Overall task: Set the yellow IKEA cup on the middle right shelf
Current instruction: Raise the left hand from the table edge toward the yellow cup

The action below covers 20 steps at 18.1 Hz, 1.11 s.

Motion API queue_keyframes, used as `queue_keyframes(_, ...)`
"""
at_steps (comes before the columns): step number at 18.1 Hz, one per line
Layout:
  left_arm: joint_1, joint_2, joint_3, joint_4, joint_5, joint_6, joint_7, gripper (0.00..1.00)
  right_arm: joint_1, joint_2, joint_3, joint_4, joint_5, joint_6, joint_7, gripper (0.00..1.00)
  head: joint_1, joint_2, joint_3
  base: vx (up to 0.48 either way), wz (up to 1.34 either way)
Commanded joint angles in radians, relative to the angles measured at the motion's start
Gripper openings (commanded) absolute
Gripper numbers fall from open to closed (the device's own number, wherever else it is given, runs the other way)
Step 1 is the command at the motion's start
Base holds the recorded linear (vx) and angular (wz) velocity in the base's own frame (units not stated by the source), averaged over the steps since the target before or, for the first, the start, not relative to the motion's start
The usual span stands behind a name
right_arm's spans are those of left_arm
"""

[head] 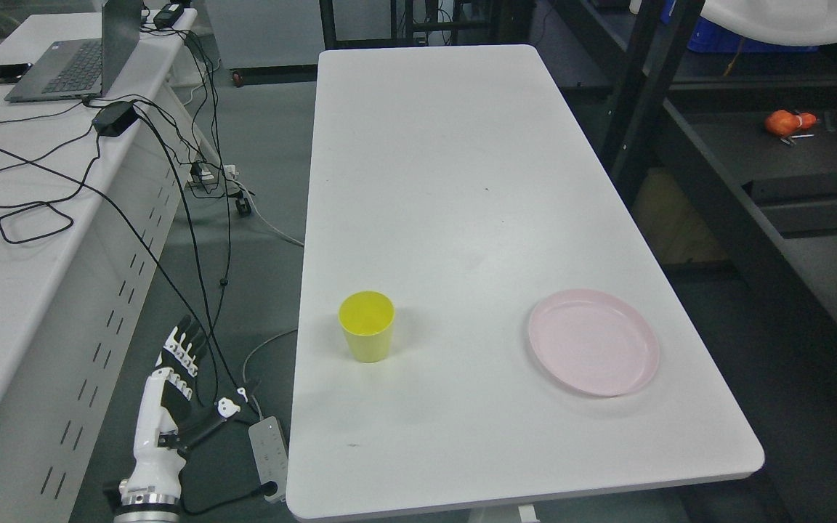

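You see a yellow cup (366, 326) and a pale pink plate (593, 341) on the plain white table (455, 167), a white-and-black left hand (175, 388), black cables (171, 218), and a grey laptop (77, 62).

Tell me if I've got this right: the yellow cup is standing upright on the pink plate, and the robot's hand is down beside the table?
Not quite. In the head view the yellow cup stands upright on the bare white table, well apart from the pink plate. The left hand is indeed down beside the table, open.
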Motion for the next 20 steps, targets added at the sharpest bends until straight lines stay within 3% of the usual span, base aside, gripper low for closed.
queue_keyframes(1, 0.000, 0.017, -0.015, 0.003, 0.000, 0.000, 0.000, 0.99, 0.014, -0.017, 0.017, 0.000, -0.025, 0.001, -0.001, 0.99, 0.0000, 0.000, 0.000, 0.039, 0.00)
queue_keyframes(5, -0.011, 0.017, -0.015, 0.004, 0.003, 0.000, 0.000, 0.99, 0.014, -0.017, 0.017, 0.000, -0.025, 0.001, -0.001, 0.99, 0.0000, 0.000, 0.000, 0.008, 0.00)
queue_keyframes(13, -0.216, 0.017, -0.020, 0.170, 0.141, 0.056, -0.001, 0.99, 0.014, -0.017, 0.017, 0.000, -0.025, 0.001, -0.001, 0.99, 0.0000, 0.000, 0.000, 0.000, 0.00)
queue_keyframes(17, -0.267, 0.017, -0.108, 0.182, 0.210, 0.069, -0.055, 0.95, 0.014, -0.017, 0.017, 0.000, -0.025, 0.001, -0.001, 0.99, 0.0000, 0.000, 0.000, 0.001, 0.00)
queue_keyframes(20, -0.282, 0.017, -0.150, 0.190, 0.229, 0.136, -0.084, 0.96, 0.014, -0.017, 0.017, 0.000, -0.025, 0.001, -0.001, 0.99, 0.0000, 0.000, 0.000, 0.004, 0.01)
